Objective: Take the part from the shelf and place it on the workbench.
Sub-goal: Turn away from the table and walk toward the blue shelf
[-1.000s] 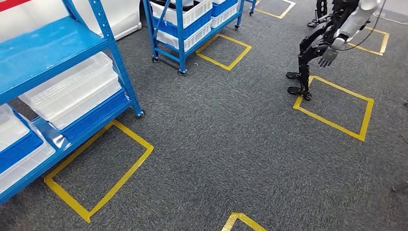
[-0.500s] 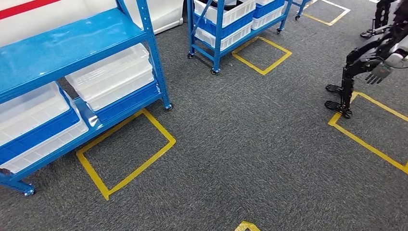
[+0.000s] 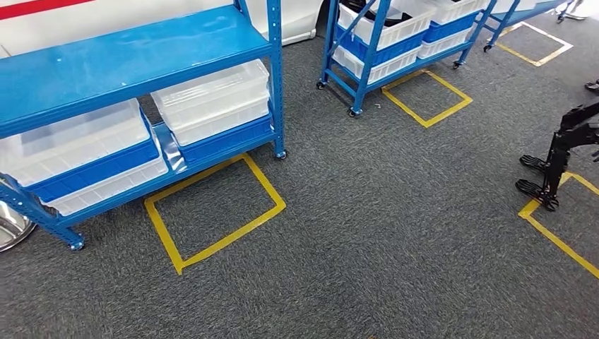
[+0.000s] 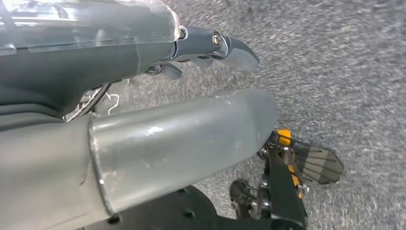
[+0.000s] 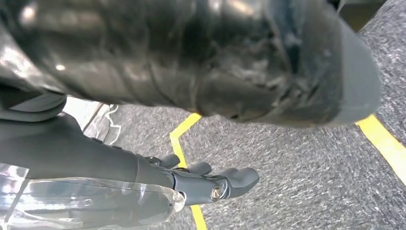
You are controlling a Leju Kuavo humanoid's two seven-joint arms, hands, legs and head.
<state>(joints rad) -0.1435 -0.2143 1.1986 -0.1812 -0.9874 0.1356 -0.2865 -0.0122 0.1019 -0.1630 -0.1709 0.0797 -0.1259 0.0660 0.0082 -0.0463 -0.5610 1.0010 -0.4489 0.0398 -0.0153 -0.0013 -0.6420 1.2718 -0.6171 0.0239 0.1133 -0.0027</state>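
Blue steel shelf [image 3: 141,56] fills the head view's left side, its lower tier packed with clear plastic bins [image 3: 212,95] over blue crates [image 3: 92,166], standing behind a yellow tape square [image 3: 215,205] on grey carpet [image 3: 388,233]; a second shelf [image 3: 395,35] with white bins stands farther back, and another robot's dark legs [image 3: 554,166] stand at the right edge beside another taped outline. Which bin holds the part cannot be told from this angle, and no workbench is in sight. The likeliest trouble from here is a misjudged approach: stopping off the taped square would leave the bins beyond a clean reach, and the low upper deck crowds any arm going into the lower tier. From the left wrist, the left hand [image 4: 143,72] hangs over the carpet, dark fingers [image 4: 230,45] loosely extended beside the thick grey thumb, clasping nothing and touching nothing. From the right wrist, the right hand [image 5: 191,182] likewise hangs empty, fingers [image 5: 239,177] slightly apart above a yellow tape line [image 5: 184,139], nothing in its grasp.
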